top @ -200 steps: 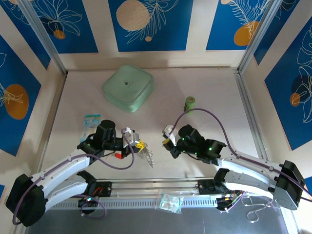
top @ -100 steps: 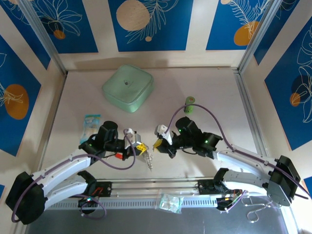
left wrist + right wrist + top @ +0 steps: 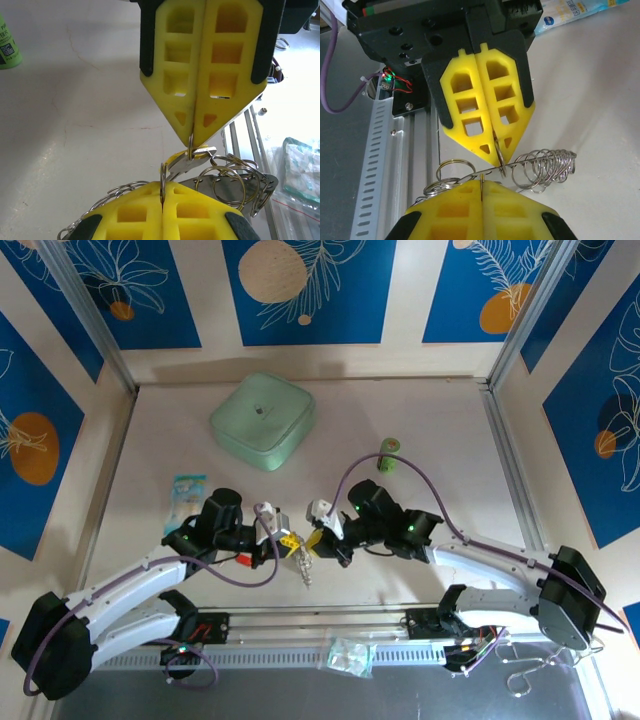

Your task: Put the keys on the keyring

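**A:** Status check. Where is the keyring (image 3: 542,169)?

**B:** We read it as a bunch of thin wire loops held between the two pincers. They meet tip to tip toward 6 o'clock on the counter (image 3: 450,420), a little left of its middle. Whether the hanging end touches the counter, we cannot tell.

**A:** Pincer states?

**B:** The left pincer (image 3: 163,192) has its jaws pressed fully together on one thin loop, which stands up out of the seam between them. The right pincer (image 3: 482,192) is clamped just as tight on another loop of the same bunch. In the left wrist view the right pincer comes in from 12 o'clock, and the loose coil trails off toward 4 o'clock.

**A:** And the keys?

**B:** A yellow piece sits just under the right pincer's tip, touching the loops. We take it for the yellow-headed key (image 3: 186,159). We cannot tell whether it is threaded on or merely lying against the wire. Nor can we tell whether the red-headed key is among the loops.

**A:** Progress?

**B:** Mid-task, in our judgement. The ring is gripped on both sides, which suits working a key onto it. At best one key is on, and we cannot confirm either as finished. The pale green lid (image 3: 263,420) at 11 o'clock from the pincers and the green cylinder (image 3: 389,453) at 2 o'clock lie well apart from the work.
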You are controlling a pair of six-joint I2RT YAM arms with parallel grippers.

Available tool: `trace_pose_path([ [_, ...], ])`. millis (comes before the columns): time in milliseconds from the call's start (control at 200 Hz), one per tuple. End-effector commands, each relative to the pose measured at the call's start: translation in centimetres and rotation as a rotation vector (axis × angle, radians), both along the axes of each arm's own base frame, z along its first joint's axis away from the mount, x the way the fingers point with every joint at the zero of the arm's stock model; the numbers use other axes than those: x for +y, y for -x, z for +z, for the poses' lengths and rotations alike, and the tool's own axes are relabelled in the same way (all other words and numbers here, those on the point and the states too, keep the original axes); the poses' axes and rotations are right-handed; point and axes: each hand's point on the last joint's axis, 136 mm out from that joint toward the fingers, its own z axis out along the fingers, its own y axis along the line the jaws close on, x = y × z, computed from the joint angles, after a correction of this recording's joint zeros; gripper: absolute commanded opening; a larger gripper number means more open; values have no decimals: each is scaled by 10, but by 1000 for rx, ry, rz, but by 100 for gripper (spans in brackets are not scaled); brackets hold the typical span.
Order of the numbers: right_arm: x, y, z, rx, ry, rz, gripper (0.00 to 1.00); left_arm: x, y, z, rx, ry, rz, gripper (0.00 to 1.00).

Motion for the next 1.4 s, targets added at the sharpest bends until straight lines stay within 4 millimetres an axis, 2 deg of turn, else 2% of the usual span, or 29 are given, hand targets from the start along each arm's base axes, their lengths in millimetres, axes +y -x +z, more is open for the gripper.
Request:
trace_pose_path([
  [0, 8, -4, 14, -24, -31, 0, 0, -8, -1, 21, -44, 52, -23, 0],
  [290, 11, -9, 7, -1, -9, -23, 0, -8, 0, 20, -47, 49, -23, 0],
  [735, 1, -22, -4, 73, 44, -131, 0, -5, 6, 20, -130, 56, -59, 0],
  [1395, 2, -19, -6, 223, 19, -117, 0, 0, 8, 14, -301, 9, -77, 0],
])
